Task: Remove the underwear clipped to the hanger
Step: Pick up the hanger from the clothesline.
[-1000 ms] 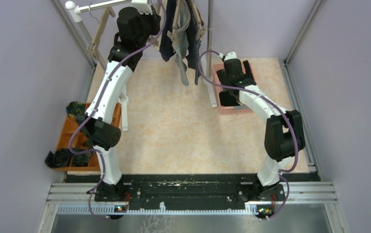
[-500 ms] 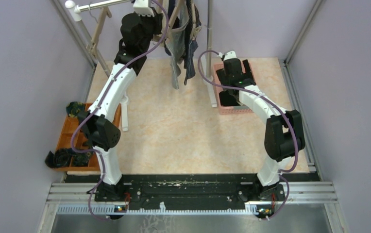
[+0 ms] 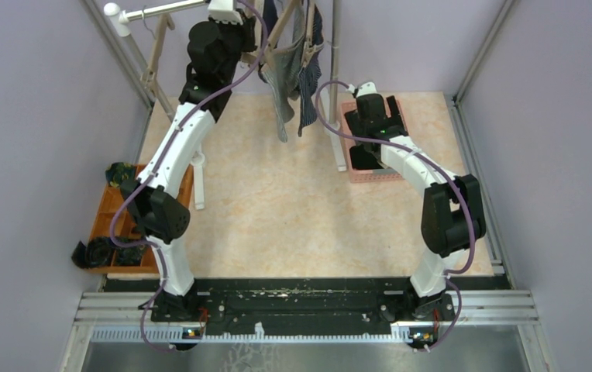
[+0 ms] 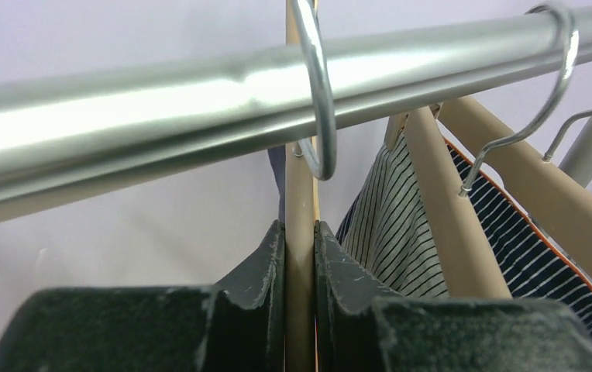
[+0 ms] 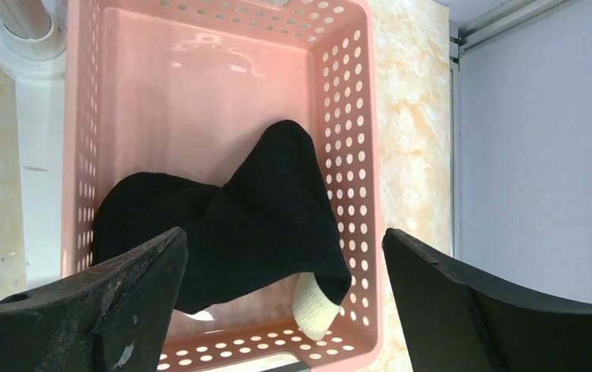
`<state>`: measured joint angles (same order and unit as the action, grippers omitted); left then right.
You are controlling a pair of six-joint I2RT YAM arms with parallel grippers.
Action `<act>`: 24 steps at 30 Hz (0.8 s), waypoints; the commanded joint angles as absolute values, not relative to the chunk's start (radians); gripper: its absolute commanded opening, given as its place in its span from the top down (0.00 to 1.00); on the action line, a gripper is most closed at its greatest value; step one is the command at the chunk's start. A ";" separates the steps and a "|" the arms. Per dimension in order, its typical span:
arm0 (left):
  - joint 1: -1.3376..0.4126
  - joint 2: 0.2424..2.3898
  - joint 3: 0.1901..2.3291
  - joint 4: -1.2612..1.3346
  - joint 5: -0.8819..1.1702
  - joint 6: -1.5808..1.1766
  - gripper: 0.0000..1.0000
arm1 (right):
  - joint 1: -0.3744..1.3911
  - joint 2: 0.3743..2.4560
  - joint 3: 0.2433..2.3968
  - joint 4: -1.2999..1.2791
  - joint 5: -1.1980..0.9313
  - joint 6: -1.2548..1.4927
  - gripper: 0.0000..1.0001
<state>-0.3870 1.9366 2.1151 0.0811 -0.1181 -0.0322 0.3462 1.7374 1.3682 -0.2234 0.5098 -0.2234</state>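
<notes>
- Underwear (image 3: 280,85) hung bunched from wooden hangers on the rail (image 4: 161,101), above the far edge of the surface. Long axes ran straight down, with the tops up at the hangers.
- Left end effector (image 4: 299,232) was up at the rail. Its fingers (image 4: 272,260) were clamped together on the thin edge of one wooden hanger (image 4: 301,178), just below the hook. That hanger stood upright, edge-on to the wrist camera.
- Grey-white striped garment (image 4: 390,225) hung from the next hanger, just right of the clamped one. Dark-blue pinstriped garment (image 4: 525,248) was further right again. Both fell downward, away from the fingers.
- Judgement: the left arm was much the nearer. The hanging pieces lay right of and below its grip, so a release would likely call for a downward pull along their long axis.
- Right end effector (image 5: 283,232) hovered with jaws wide apart, holding nothing, over the pink basket (image 5: 347,116) at the right of the surface, well apart from the rail.
- Black garment (image 5: 239,217) with a beige waistband lay crumpled inside the basket, already off its hanger.
</notes>
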 commanded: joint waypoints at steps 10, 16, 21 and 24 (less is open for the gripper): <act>-0.408 1.737 2.055 0.009 -0.197 0.055 1.00 | 0.365 1.718 1.405 -0.202 0.483 -0.205 0.03; -0.422 1.592 1.901 -0.130 -0.263 0.076 1.00 | 0.364 1.700 1.474 -0.247 0.472 -0.223 0.03; -0.423 1.528 1.819 -0.235 -0.296 0.094 1.00 | 0.365 1.687 1.497 -0.263 0.434 -0.207 0.03; -0.423 1.518 1.802 -0.300 -0.276 0.079 1.00 | 0.366 1.676 1.484 -0.263 0.422 -0.200 0.03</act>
